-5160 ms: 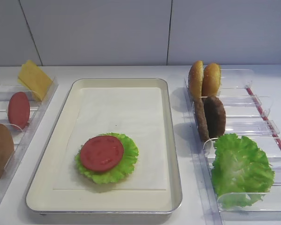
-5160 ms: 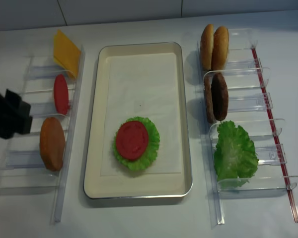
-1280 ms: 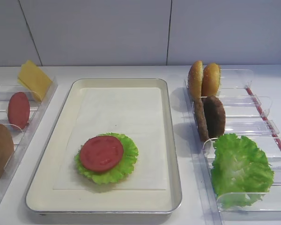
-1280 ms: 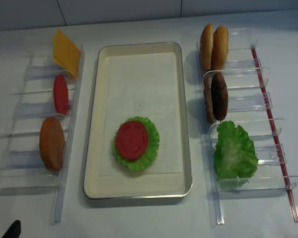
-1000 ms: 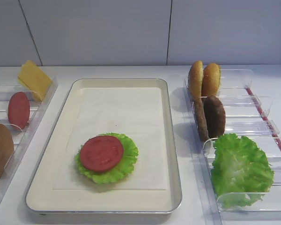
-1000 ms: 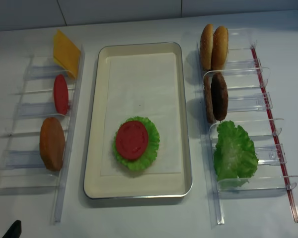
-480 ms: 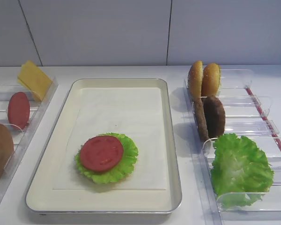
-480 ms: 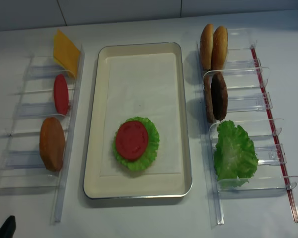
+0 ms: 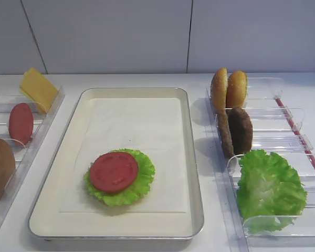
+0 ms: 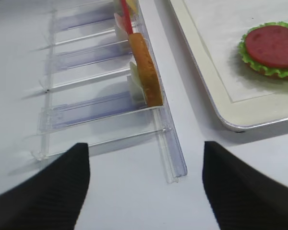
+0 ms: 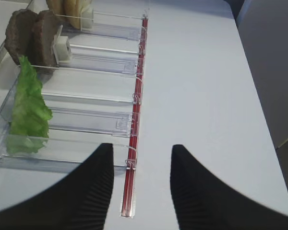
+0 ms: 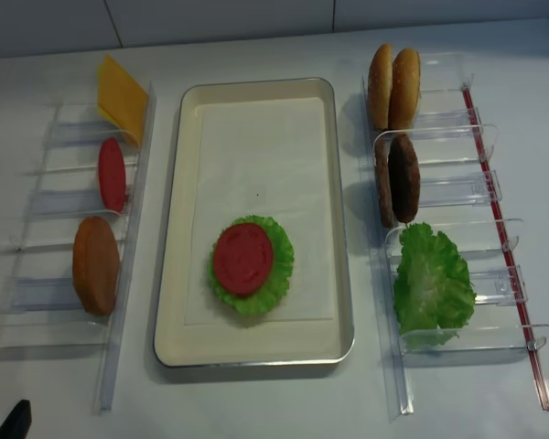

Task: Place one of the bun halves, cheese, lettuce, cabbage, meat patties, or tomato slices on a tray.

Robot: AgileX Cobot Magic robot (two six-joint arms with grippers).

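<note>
On the cream tray (image 9: 195,173) (image 12: 345,274) a tomato slice (image 9: 114,171) (image 12: 242,258) lies on a lettuce leaf (image 9: 144,181). The left bins hold cheese (image 12: 121,91), a tomato slice (image 12: 112,174) and a bun half (image 12: 96,265) (image 10: 146,72). The right bins hold bun halves (image 12: 393,87), meat patties (image 12: 400,178) (image 11: 33,40) and lettuce (image 12: 430,283) (image 11: 29,108). No cabbage is in view. My left gripper (image 10: 145,146) hangs open and empty over the table in front of the left bins. My right gripper (image 11: 142,148) is open and empty over the table in front of the right bins.
Clear plastic bins (image 12: 64,201) (image 12: 457,192) flank the tray on both sides. A red strip (image 11: 134,143) runs along the right bins' outer edge. A black piece of the left arm (image 12: 14,422) shows at the bottom left corner. A white wall stands behind the table.
About five seconds ago the left arm was beside the left bins; it has drawn back to the bottom left corner. Over the last second nothing else has moved.
</note>
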